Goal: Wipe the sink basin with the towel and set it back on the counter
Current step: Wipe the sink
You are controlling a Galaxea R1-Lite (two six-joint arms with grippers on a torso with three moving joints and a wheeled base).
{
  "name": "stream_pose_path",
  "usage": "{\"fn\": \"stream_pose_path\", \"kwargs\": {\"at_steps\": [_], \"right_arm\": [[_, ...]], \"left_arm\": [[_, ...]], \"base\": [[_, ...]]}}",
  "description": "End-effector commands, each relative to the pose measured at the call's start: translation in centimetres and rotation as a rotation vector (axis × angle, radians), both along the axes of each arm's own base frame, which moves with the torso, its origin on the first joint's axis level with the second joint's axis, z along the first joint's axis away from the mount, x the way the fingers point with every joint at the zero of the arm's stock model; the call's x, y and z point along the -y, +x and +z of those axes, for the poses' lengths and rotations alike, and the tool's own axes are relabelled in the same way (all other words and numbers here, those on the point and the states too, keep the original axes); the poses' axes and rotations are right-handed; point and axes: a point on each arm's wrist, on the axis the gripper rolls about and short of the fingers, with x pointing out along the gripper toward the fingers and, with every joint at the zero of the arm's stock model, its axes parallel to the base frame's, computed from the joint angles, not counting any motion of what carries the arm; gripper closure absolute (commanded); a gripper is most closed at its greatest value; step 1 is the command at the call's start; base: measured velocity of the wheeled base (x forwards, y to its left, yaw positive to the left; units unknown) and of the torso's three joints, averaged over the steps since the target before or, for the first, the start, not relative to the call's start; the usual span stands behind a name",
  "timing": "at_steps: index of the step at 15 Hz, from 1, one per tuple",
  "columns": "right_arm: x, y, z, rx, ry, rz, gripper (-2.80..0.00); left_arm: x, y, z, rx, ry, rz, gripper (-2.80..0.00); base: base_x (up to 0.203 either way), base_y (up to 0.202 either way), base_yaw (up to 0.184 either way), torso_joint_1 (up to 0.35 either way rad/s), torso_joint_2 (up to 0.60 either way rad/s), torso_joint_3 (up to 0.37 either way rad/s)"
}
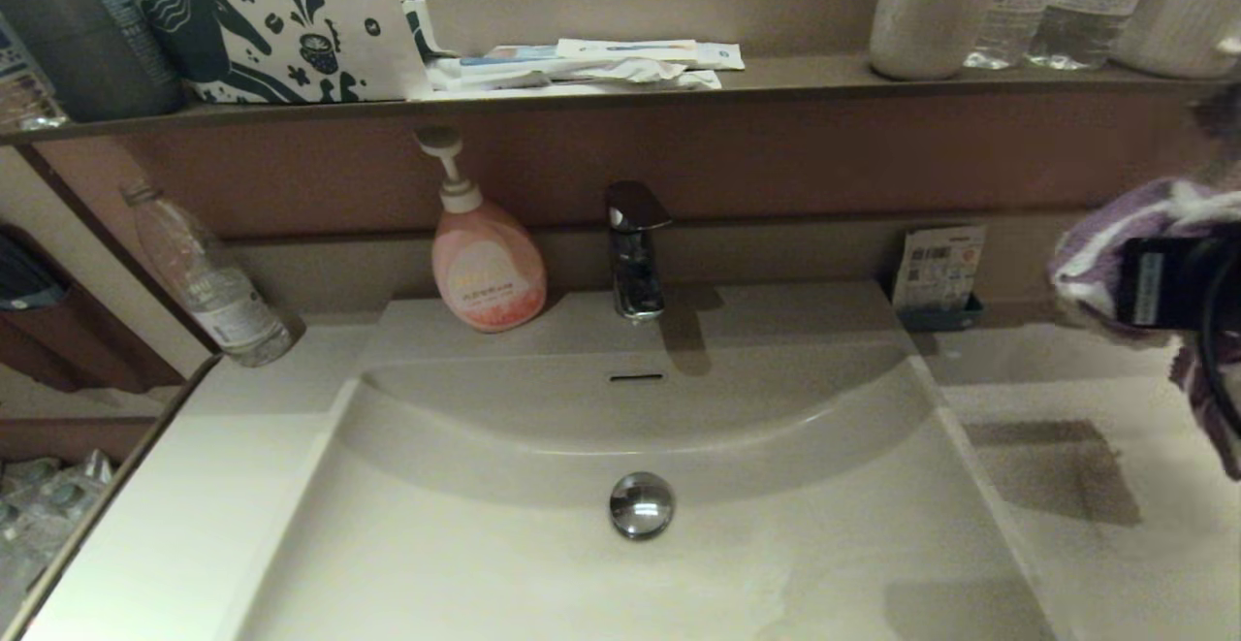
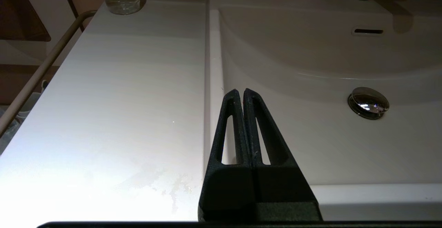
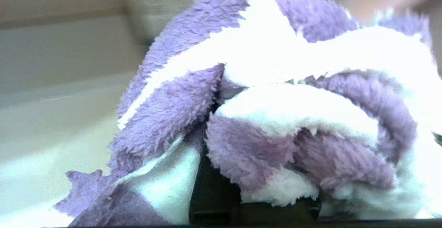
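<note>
We hold the towel point(image 3: 262, 117) in the right hand point(image 1: 1178, 282), which is raised at the far right of the head view, above the right-hand tabletop point(image 1: 1096, 544) and well clear of it. The right wrist view shows purple-and-white pile bunched directly ahead of the hand and covering its fingers; the cloth appears clamped between them, though the fingers themselves are hidden. A loose end of the towel hangs below the hand.

The sink basin point(image 1: 504, 534) lies to the left of the right hand, lower down and apart from the towel. Its drain stopper point(image 1: 641, 504) sits at the middle of the basin floor. No cloth touches the basin.

The left hand point(image 2: 240, 93) is parked at the basin's left rim, fingers pressed together and holding nothing.

We judge the pickup complete. Whether wiping has been done cannot be read from the basin surface. The return of the towel to the tabletop remains open.
</note>
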Motion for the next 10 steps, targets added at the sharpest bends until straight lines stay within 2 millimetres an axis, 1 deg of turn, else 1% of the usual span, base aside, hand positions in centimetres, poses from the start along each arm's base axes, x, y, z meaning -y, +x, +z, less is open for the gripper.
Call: {"fn": "stream_pose_path", "kwargs": {"at_steps": [1, 2, 5, 8, 10], "right_arm": [[1.9, -3.6, 1.7, 0.005, -0.009, -0.036, 0.0], [2.3, -5.0, 1.3, -0.052, -0.036, -0.032, 0.0], [2.8, -7.5, -1.9, -0.215, -0.114, 0.0, 0.0], [3.2, -9.1, -5.4, -0.366, -0.253, 0.083, 0.0], [3.2, -9.4, -7.0, -0.439, -0.253, 0.171, 0.0]], "left_arm": [[0.0, 0.0, 0.0, 0.0, 0.0, 0.0, 0.0], [0.0, 0.0, 0.0, 0.001, 0.0, 0.0, 0.0], [0.0, 0.0, 0.0, 0.001, 0.0, 0.0, 0.0], [0.0, 0.0, 0.0, 0.0, 0.0, 0.0, 0.0], [0.0, 0.0, 0.0, 0.0, 0.0, 0.0, 0.0]], "base": [[0.0, 0.0, 0.0, 0.0, 0.0, 0.0], [0.0, 0.0, 0.0, 0.0, 0.0, 0.0], [0.0, 0.0, 0.0, 0.0, 0.0, 0.0], [0.0, 0.0, 0.0, 0.0, 0.0, 0.0], [0.0, 0.0, 0.0, 0.0, 0.0, 0.0]]}}
